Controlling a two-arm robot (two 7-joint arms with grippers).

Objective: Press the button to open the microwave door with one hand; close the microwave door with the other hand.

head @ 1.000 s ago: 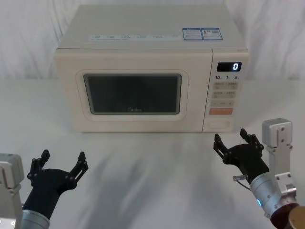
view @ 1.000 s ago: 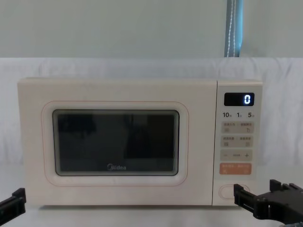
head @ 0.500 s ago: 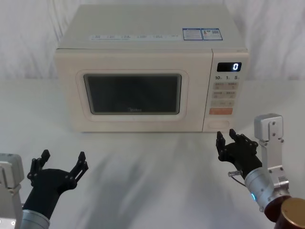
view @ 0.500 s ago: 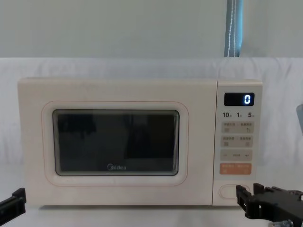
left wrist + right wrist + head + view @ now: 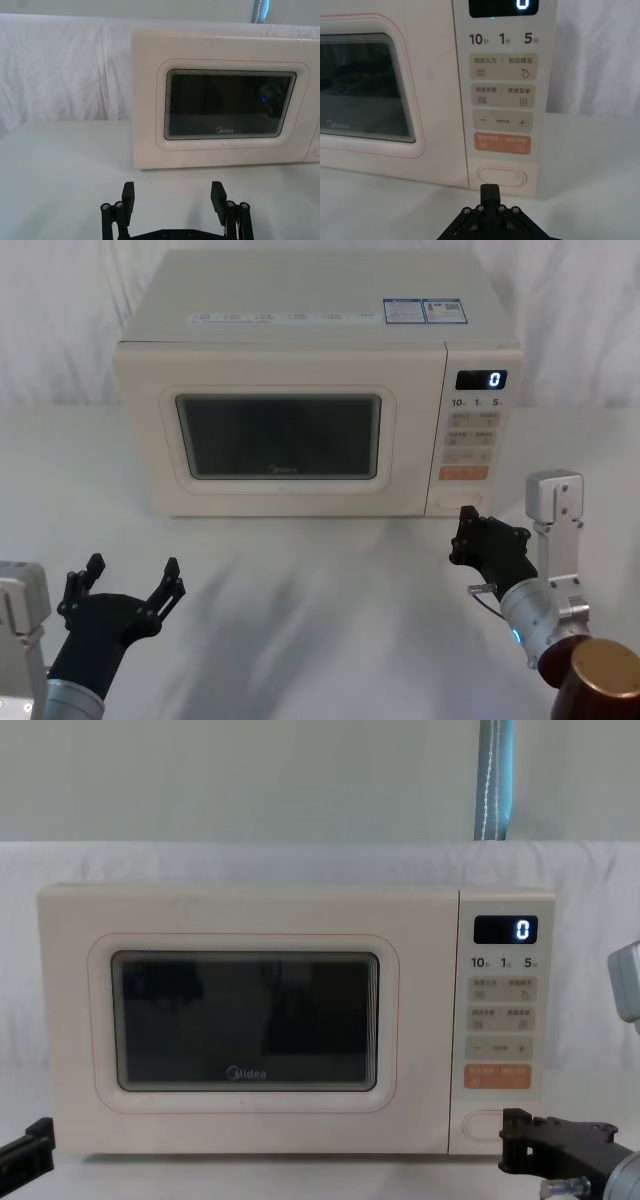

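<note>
Just before the wide cream pill-shaped button (image 5: 501,177), low on the cream boxy microwave's (image 5: 300,390) panel, the black right pincer (image 5: 490,189) points, fingers pressed together, empty. The left pincer (image 5: 122,582) waits spread wide above the white counter (image 5: 300,580).

Our left pincer (image 5: 172,202) facing the closed microwave

We see its two black fingers (image 5: 128,196) spread wide apart with nothing between them, low over the white worktop (image 5: 65,170). Well ahead of the pincer stands the cream microwave (image 5: 145,100); the microwave door (image 5: 227,107) sits flush, its dark window above the grey Midea logo. A white cloth backdrop (image 5: 60,65) hangs beyond, to one side of the oven.
</note>
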